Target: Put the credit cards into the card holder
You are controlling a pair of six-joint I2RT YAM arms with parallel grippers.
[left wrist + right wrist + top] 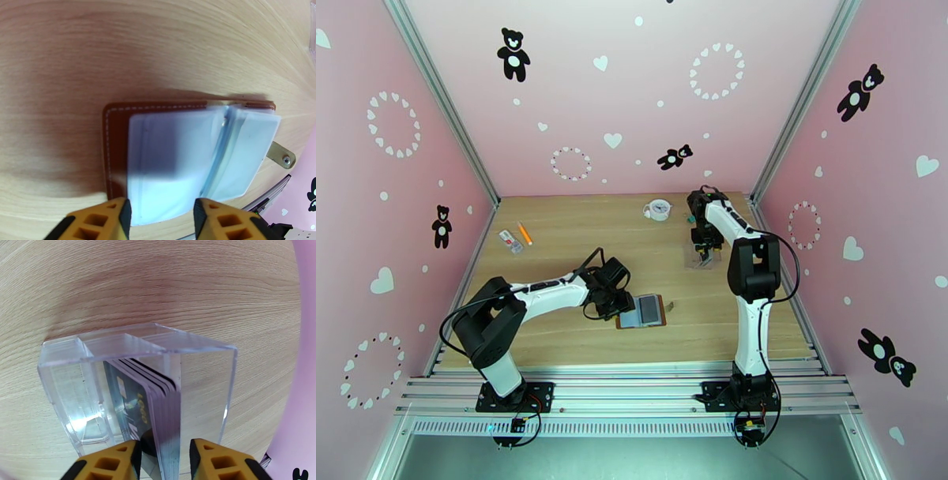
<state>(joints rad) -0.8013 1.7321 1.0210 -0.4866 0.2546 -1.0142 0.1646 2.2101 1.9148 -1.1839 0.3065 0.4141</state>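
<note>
From the top camera, the card holder (646, 310) lay open on the wooden table (569, 268), brown cover down and pale sleeves up. The left gripper (620, 305) sat at the card holder's left edge. Beyond the card holder and to its right stood a clear stand (701, 258), with the right gripper (704, 251) down over it. Farther back from the card holder sat a small white round thing (658, 209). Well to the card holder's left and back lay an orange pen (524, 232).

From the left wrist, the card holder (115, 150) showed its stitched brown leather under fanned clear sleeves (170, 158), and its snap strap (282, 156) stuck out on the right. The left gripper (162, 221) had its fingers (114, 221) apart at the card holder's near edge, the sleeves' edge between them. Whether they pinched it could not be told.

From the right wrist, the credit cards (134, 405) stood on edge as a stack inside the clear stand (130, 342). The right gripper (164, 461) had a finger on either side of the stack, partly parted. Whether they pressed the cards could not be told.
</note>
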